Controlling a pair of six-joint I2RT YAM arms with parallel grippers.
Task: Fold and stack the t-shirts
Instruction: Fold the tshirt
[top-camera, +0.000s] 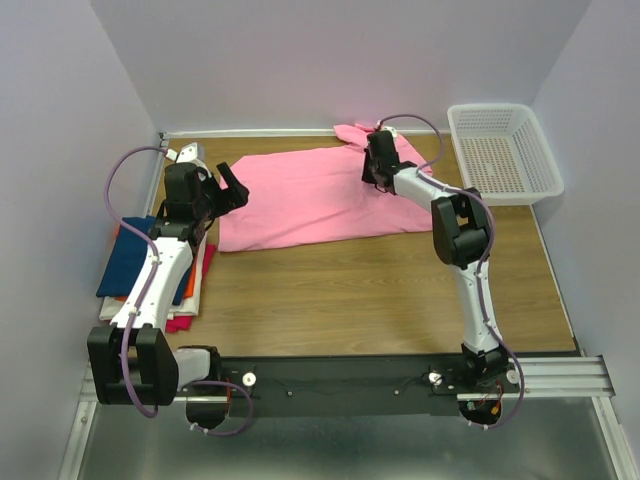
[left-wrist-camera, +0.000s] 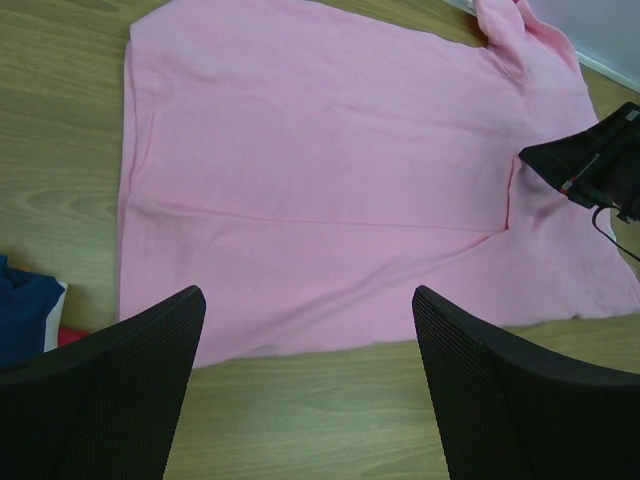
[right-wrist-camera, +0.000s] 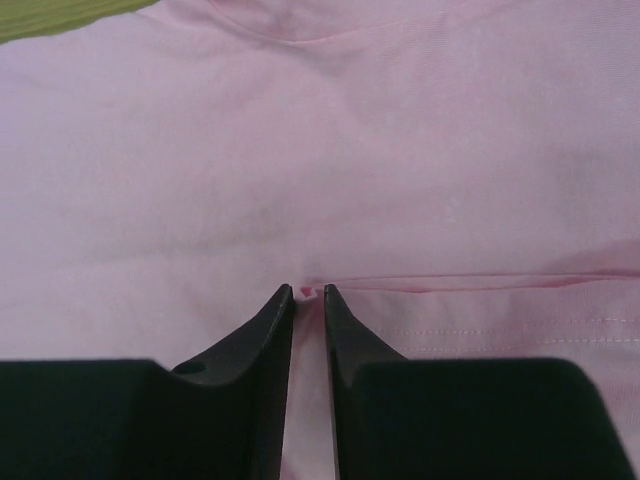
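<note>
- bench (top-camera: 380, 290): wooden, carries all the cloth.
- pink shirt (top-camera: 310, 195): spread flat near the far edge, midway. It is probably light, limp and grippy, so it will sag and drag. Hems and corners look the best holds.
- stack (top-camera: 140, 265): folded shirts at the left edge, dark blue on top.
- right claw (right-wrist-camera: 309, 293): nearly closed, pinching a pink crease.
- left claw (left-wrist-camera: 310, 390): wide, empty, by the shirt's left end.

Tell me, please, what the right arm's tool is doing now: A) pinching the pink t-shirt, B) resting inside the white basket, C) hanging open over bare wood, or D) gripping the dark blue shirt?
A: the right wrist view shows the right tool closed on a small pleat of the pink t-shirt, with pink cloth filling the picture around it.
</note>
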